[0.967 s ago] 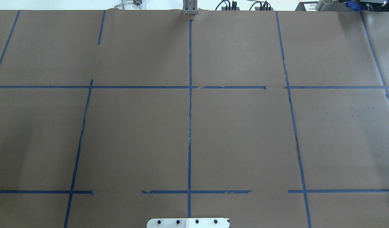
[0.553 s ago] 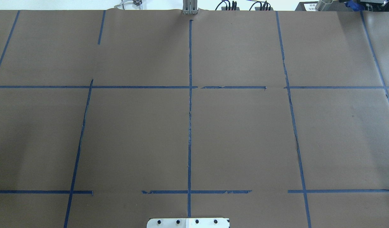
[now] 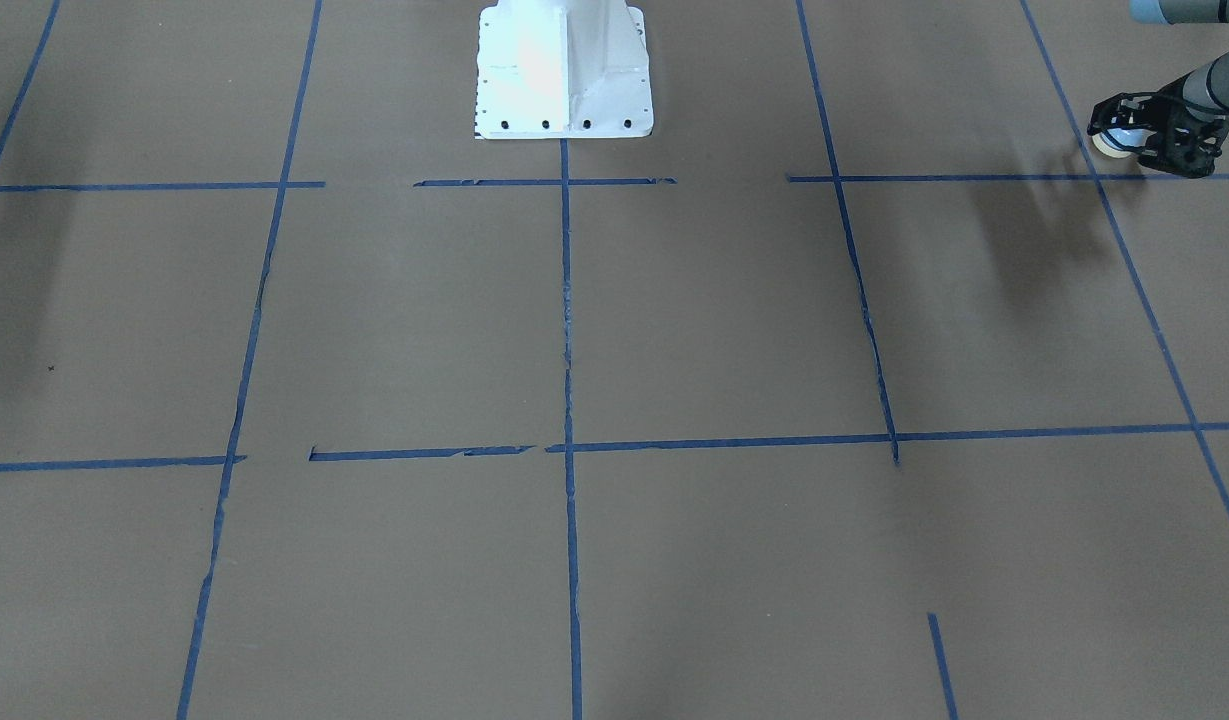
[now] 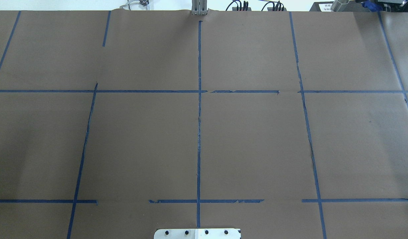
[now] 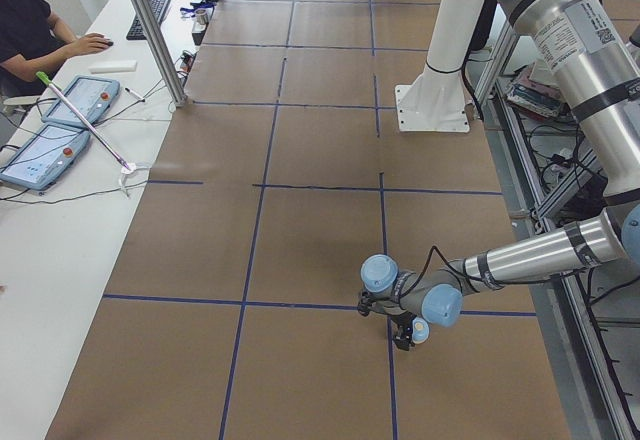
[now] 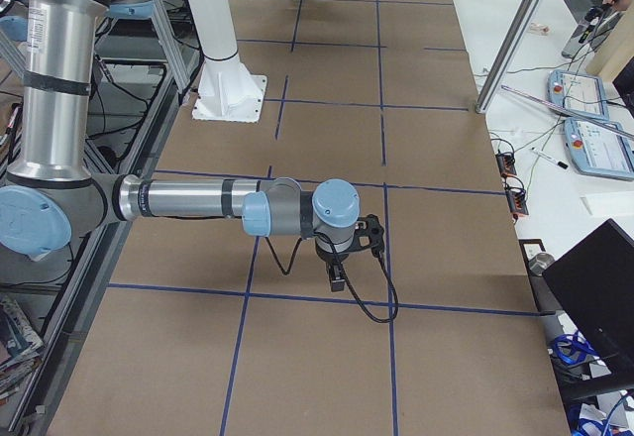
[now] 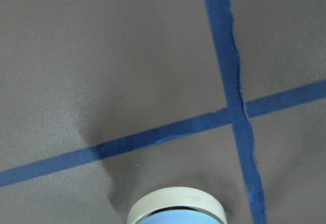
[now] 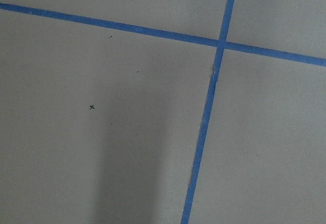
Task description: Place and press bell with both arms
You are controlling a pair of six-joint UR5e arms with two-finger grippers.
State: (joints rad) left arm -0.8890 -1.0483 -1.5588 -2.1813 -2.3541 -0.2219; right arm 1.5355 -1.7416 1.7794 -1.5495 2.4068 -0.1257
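Note:
The bell (image 3: 1109,144) sits in my left gripper (image 3: 1126,138) at the far right of the front-facing view, above the brown table near a blue tape crossing, and casts a shadow on the paper. The left gripper is only starting to close on the bell. In the left wrist view only the bell's cream ring (image 7: 175,205) and a strip of light blue show at the bottom edge. The exterior left view shows the same gripper (image 5: 406,334) with the bell (image 5: 421,332). My right gripper (image 6: 337,275) hangs well above the table in the exterior right view only. It is open.
Blue tape lines (image 4: 199,132) divide the brown paper table top into squares. The white mounting base (image 3: 564,70) stands at the robot's edge. An operator (image 5: 30,20), tablets (image 5: 80,100) and a metal post (image 5: 150,30) are along the far side.

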